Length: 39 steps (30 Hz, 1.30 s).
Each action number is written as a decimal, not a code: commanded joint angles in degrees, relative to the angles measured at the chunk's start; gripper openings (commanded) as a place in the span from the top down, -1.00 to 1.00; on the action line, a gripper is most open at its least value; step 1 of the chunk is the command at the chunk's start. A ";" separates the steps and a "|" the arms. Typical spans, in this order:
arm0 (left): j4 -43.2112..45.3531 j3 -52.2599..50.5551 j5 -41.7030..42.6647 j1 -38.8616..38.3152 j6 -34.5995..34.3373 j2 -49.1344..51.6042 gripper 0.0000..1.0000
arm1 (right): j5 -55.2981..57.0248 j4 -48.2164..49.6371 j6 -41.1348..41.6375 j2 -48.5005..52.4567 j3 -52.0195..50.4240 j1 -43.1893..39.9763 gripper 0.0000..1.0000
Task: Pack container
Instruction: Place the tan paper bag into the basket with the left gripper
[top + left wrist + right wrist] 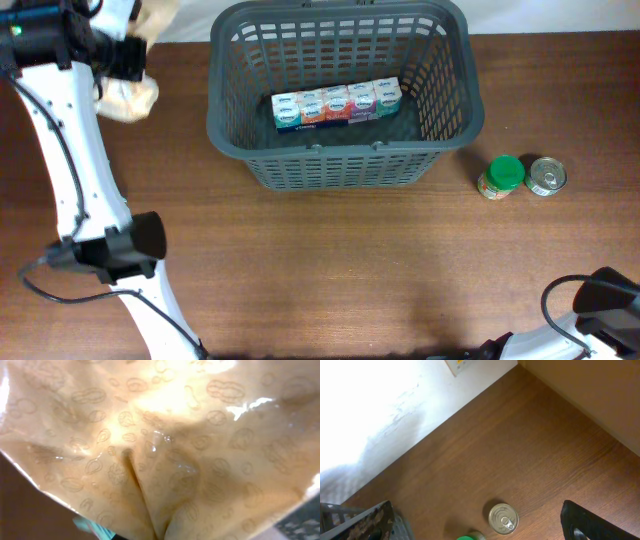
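The dark grey lattice basket (pixel 225 130) stands at the back middle of the table, and its corner shows in the right wrist view (pixel 400 527). A row of small colourful cartons (pixel 338 105) lies inside it. My left gripper (pixel 118 60) is at the far left, level with the basket and apart from it. It is shut on a tan bag printed with peanuts (pixel 132 96). The bag fills the left wrist view (pixel 165 445) and hides the fingers. My right gripper (pixel 476 527) is open and empty near the table's front right corner.
A small green-lidded jar (pixel 502 176) and a metal tin can (pixel 546 176) stand side by side right of the basket. The can also shows in the right wrist view (pixel 503 518). A white wall runs behind the table.
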 commanded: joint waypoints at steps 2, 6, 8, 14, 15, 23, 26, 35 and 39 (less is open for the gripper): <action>2.27 9.94 3.78 -8.63 15.19 -5.35 0.96 | 0.28 -0.04 0.04 -0.61 -0.07 -0.07 -0.98; 3.65 12.22 8.87 -18.27 32.59 -5.62 0.96 | 0.28 -0.04 0.02 -0.61 -0.04 -0.07 -0.98; 5.25 10.75 8.76 -24.55 37.83 -4.50 0.97 | 0.28 -0.04 0.04 -0.61 -0.04 -0.07 -0.97; 9.09 4.31 8.66 -33.35 43.28 0.76 0.97 | 0.28 -0.04 0.04 -0.61 -0.04 -0.07 -0.97; 9.90 2.80 8.66 -34.34 43.28 1.90 0.96 | 0.28 -0.04 0.04 -0.61 -0.07 -0.07 -0.98; 12.90 -4.70 8.66 -39.80 39.08 13.27 0.96 | 0.28 -0.04 0.04 -0.61 -0.07 -0.07 -0.98; 12.90 -5.05 8.66 -40.79 33.79 16.96 0.96 | 0.28 -0.04 0.04 -0.61 -0.04 -0.07 -0.98; 12.52 -4.72 8.57 -41.48 21.20 20.17 -0.07 | 0.28 -0.04 0.02 -0.61 -0.04 -0.07 -0.98; 11.13 -1.46 2.01 -40.81 18.10 17.94 -0.23 | 0.28 -0.04 0.04 -0.61 -0.07 -0.07 -0.98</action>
